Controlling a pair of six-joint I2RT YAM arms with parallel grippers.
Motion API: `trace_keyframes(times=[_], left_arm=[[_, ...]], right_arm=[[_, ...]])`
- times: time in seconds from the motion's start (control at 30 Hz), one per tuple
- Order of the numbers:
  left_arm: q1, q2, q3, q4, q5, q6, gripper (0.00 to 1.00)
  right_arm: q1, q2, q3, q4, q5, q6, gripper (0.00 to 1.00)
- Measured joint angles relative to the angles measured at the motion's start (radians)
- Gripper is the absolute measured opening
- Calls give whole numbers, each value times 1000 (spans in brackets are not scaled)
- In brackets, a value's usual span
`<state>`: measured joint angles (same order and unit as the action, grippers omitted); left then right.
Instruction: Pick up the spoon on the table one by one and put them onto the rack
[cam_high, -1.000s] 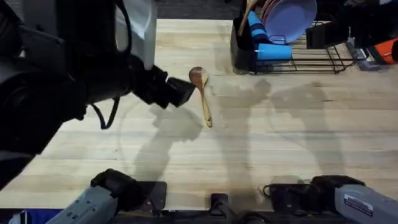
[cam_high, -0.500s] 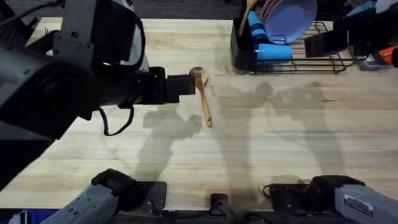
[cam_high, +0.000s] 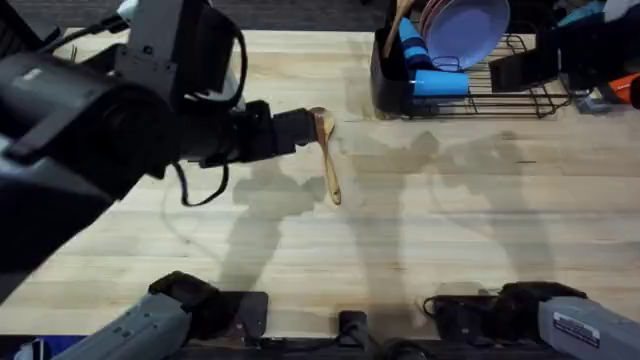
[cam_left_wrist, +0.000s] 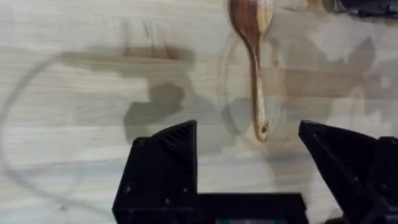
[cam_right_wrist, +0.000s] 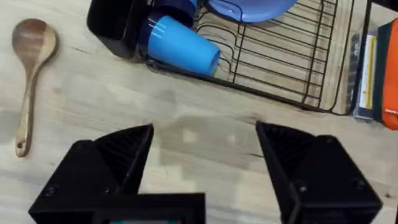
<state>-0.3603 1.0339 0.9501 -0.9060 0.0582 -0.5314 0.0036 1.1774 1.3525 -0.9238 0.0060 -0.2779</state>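
A brown wooden spoon (cam_high: 328, 160) lies on the table (cam_high: 450, 230), bowl toward the far side; it shows too in the left wrist view (cam_left_wrist: 252, 56) and the right wrist view (cam_right_wrist: 28, 81). My left gripper (cam_high: 308, 128) hovers at the spoon's bowl, open, and the handle's end points into the gap between its fingers (cam_left_wrist: 163, 163). The black wire rack (cam_high: 500, 95) stands at the far right, with a second wooden spoon (cam_high: 398, 20) upright in its black caddy (cam_high: 385, 75). My right gripper (cam_high: 515, 68) hangs over the rack, open (cam_right_wrist: 205, 168).
The rack holds purple plates (cam_high: 465, 25) and blue cups (cam_high: 435, 80); one cup (cam_right_wrist: 183, 46) lies beside the caddy (cam_right_wrist: 115, 25). Orange and blue items (cam_high: 620, 85) sit at the far right edge. Bare wood stretches across the table's middle and front.
My left arm has lowered and turned its gripper by the spoon's bowl. The spoon and the right arm have stayed put.
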Motion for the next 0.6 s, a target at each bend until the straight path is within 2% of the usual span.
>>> trace_keyframes(times=[0.17,0.4,0.6], left_arm=[[0,68,0,66,0,-20,995],[-4,209,0,154,0,-97,995],[-67,300,0,261,-1,-123,996]], right_arm=[[0,0,0,0,0,0,994],[0,0,0,0,0,0,994],[0,0,0,0,0,0,994]])
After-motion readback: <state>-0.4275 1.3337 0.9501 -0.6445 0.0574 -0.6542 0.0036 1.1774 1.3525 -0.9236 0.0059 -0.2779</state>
